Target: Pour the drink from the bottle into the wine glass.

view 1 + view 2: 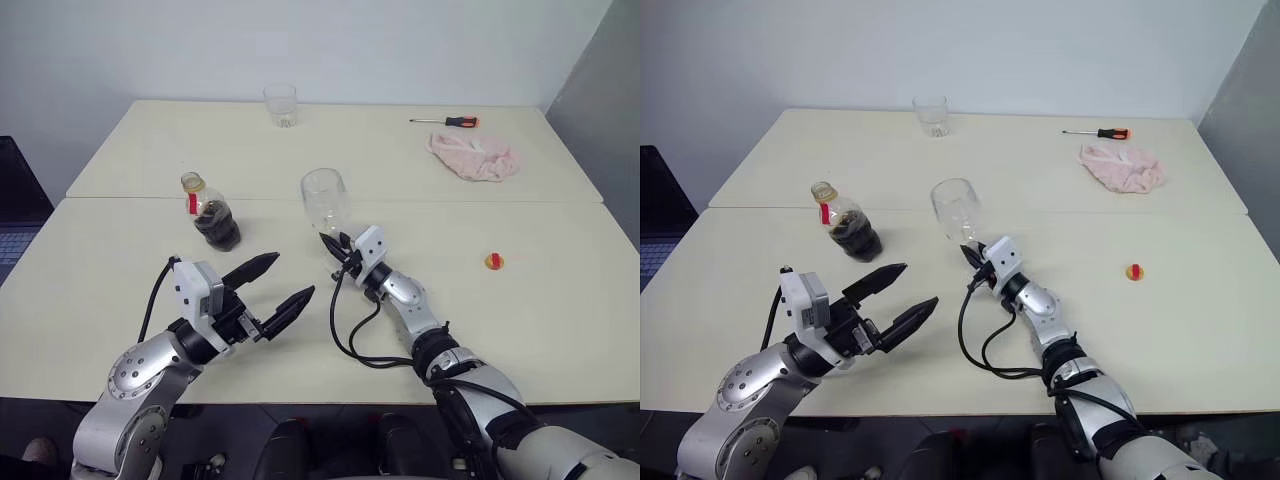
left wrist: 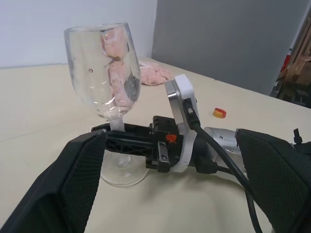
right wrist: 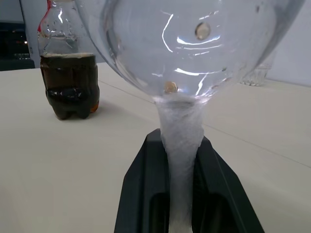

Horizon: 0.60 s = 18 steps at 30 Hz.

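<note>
The wine glass point(image 1: 324, 200) is clear and empty, and its foot rests on the table near the middle. My right gripper point(image 1: 335, 245) is shut on its stem, which the right wrist view shows pinched between the two black fingers point(image 3: 141, 194). The bottle point(image 1: 210, 212) stands to the left of the glass with no cap on its neck. The dark drink point(image 1: 217, 226) fills its lower half. My left gripper point(image 1: 292, 276) hovers open in front of the bottle, its jaws wide with nothing between them.
A clear tumbler point(image 1: 281, 105) stands at the far edge. A screwdriver point(image 1: 445, 121) and a pink cloth point(image 1: 475, 158) lie at the back right. A small yellow-orange cap point(image 1: 493, 262) lies on the table to the right of my right arm.
</note>
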### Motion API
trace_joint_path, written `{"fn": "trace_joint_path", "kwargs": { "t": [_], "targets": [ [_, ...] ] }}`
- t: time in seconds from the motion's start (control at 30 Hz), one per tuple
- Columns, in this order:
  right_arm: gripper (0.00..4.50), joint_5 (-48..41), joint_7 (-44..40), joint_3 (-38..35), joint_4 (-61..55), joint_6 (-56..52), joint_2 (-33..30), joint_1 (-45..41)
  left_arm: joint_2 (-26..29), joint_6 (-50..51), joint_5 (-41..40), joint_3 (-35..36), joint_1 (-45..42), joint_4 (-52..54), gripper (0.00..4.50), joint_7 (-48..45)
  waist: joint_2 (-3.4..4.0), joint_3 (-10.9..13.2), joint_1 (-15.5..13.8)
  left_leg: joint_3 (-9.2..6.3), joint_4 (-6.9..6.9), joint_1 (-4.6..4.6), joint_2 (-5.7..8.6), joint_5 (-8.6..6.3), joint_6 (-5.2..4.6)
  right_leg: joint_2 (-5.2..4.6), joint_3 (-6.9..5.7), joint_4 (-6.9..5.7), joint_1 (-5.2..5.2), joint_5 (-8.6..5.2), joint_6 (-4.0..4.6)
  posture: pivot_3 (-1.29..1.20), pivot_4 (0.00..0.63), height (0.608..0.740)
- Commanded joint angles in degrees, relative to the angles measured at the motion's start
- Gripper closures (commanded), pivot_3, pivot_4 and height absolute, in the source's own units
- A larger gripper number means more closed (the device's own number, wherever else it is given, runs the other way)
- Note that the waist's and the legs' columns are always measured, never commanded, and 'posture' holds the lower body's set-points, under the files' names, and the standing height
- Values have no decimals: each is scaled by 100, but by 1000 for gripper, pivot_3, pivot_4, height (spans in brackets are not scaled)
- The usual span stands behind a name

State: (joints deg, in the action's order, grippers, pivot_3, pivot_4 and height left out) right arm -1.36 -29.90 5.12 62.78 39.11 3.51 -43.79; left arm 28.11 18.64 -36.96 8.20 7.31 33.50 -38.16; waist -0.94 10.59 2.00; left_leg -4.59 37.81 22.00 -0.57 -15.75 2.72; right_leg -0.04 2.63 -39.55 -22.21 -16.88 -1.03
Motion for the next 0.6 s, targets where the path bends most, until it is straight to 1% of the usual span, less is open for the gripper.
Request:
{"fn": "trace_joint_path", "kwargs": {
  "t": [0.03, 0.43, 0.6],
  "targets": [
    [4329, 90, -50, 6, -78, 49, -86, 74, 59, -29, -87, 79, -4, 261, 0, -12, 0, 0, -3, 0, 0, 0, 0, 0, 0, 0, 0, 0, 0, 0, 0, 0, 150, 740],
    [4329, 41, -247, -46, -346, -210, -419, 285, 83, -52, -92, 93, -92, 122, 0, -40, 0, 0, -24, -1, 1, -4, 3, 0, 0, -1, -4, 2, 10, 0, 0, 0, 150, 740],
    [4329, 38, -279, -44, -392, -273, -480, 294, -20, -60, -69, 305, -156, -22, 0, 243, 0, 0, -24, -1, 1, -7, 3, 0, 0, -1, -4, 2, 13, 0, 0, 0, 150, 740]
  ]
}}
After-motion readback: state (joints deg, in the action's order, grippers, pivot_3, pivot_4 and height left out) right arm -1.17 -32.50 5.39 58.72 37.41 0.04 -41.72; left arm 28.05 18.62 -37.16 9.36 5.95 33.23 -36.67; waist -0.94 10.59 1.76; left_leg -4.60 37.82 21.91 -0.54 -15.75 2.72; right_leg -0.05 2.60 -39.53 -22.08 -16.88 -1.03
